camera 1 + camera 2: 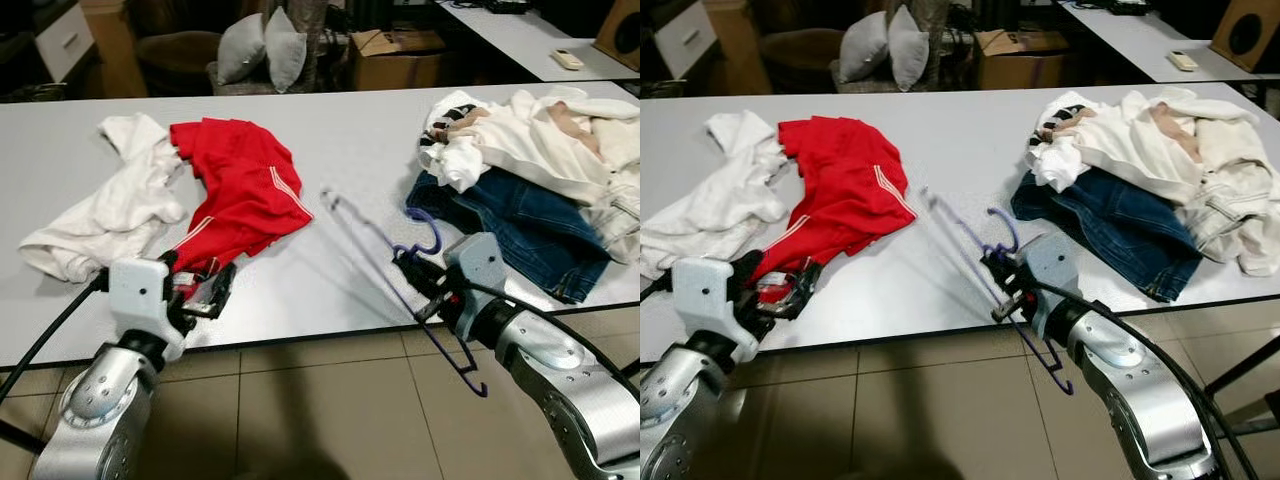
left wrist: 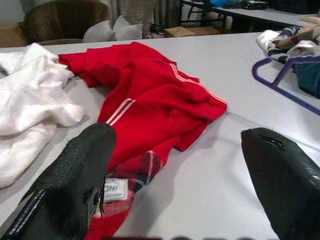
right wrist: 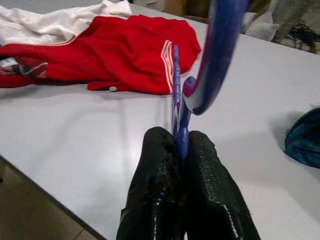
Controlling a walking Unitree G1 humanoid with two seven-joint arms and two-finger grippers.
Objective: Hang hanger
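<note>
Lower right of the head view, at the front edge of the surface (image 1: pixel 330 130), the right pincer (image 1: pixel 425 290) is clamped tight on the purple hanger (image 1: pixel 355 225), near its neck; wrist cam shows both fingers (image 3: pixel 155 175) pressed together w/ the thin bar between them. Hanger sits tilted: one arm runs up toward centre frame above the surface, the other end dips below the edge, hook curling just beside the jeans (image 1: pixel 530 225). Lower left, the left pincer (image 1: pixel 205 290) is spread wide, w/ the red shirt (image 1: pixel 240 190) collar between the fingers but not gripped; white cloth (image 1: pixel 110 210) lies left of it. Risks, as I judge: grip is on a thin bar, so the hanger could pivot or slip when lifted; the low end may knock the surface edge; hook could snag the jeans or the pile (image 1: pixel 530 130) at upper right.
</note>
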